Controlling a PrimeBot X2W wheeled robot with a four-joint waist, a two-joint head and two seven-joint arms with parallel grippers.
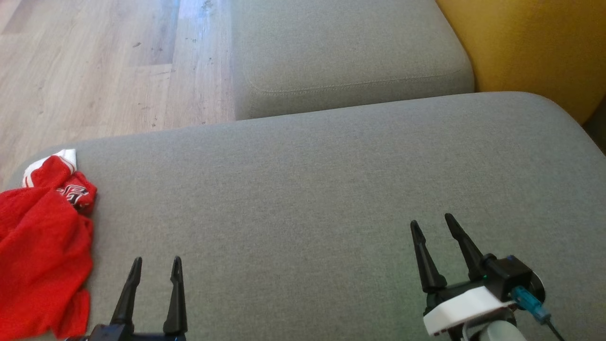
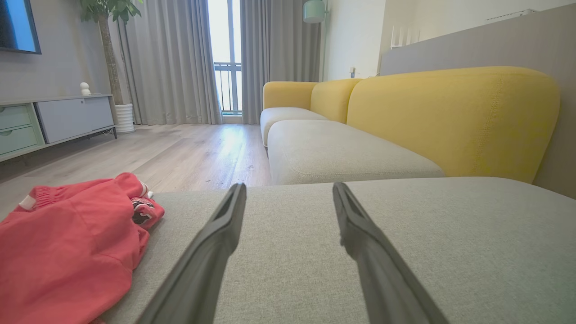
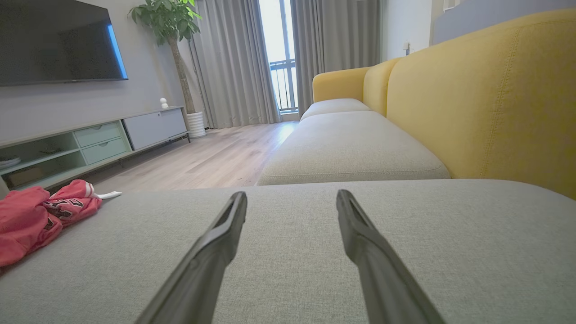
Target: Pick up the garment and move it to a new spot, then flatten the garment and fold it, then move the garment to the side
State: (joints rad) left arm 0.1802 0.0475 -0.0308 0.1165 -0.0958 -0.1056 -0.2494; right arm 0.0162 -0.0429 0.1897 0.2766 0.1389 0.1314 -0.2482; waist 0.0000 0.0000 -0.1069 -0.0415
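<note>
Garment (image 1: 42,246) lies crumpled on woven cushion (image 1: 307,189)

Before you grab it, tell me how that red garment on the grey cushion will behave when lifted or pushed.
The red garment lies crumpled in soft folds, so it will probably hang limp from a single pinch. The fabric looks thin, so likely light. Pushed across the grey cushion, it would likely bunch up rather than slide whole.
</note>
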